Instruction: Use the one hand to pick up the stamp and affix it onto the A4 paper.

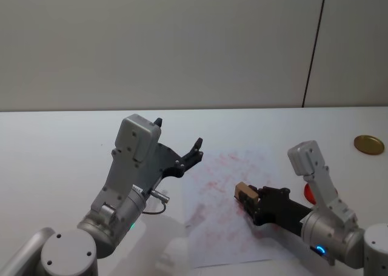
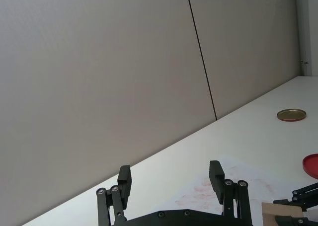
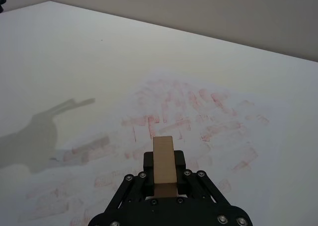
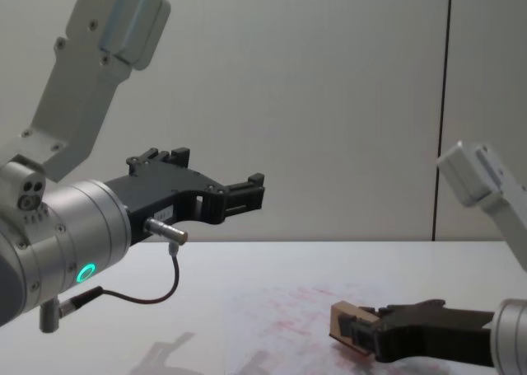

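Note:
My right gripper (image 1: 250, 198) is shut on the stamp (image 1: 244, 192), a small light tan wooden block. It holds the block over the right middle of the A4 paper (image 1: 218, 215). The white sheet carries many faint red prints (image 3: 164, 119). From the chest view I cannot tell whether the stamp (image 4: 346, 319) and the sheet's surface touch. In the right wrist view the stamp (image 3: 164, 164) stands between the black fingers (image 3: 185, 179). My left gripper (image 1: 177, 135) hangs open and empty in the air, left of the paper.
A flat round red ink pad (image 1: 309, 195) lies right of the paper, partly behind my right arm. A gold round lid (image 1: 369, 144) rests at the table's far right. A grey wall stands behind the white table (image 1: 60, 142).

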You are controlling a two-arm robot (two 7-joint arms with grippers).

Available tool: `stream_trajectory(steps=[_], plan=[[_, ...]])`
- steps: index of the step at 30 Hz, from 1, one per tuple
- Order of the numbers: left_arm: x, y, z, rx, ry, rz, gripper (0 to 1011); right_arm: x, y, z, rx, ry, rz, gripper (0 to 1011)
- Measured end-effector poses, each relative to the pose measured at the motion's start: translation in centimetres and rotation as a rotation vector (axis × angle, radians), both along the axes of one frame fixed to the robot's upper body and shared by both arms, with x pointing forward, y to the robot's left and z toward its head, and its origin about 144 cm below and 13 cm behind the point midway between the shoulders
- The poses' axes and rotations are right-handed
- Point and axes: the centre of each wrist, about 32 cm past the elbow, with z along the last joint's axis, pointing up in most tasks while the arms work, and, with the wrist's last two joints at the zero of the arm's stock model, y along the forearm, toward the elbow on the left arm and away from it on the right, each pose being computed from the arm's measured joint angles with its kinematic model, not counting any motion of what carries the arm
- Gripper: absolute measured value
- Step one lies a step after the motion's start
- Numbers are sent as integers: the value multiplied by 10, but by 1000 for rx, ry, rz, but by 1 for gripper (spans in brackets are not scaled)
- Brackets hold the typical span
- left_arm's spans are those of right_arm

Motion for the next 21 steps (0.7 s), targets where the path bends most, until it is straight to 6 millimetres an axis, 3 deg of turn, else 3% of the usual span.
stream_trajectory(steps=[21], plan=[[0, 0, 0, 0, 0, 0, 993, 6, 1, 0, -44, 24, 20, 220]])
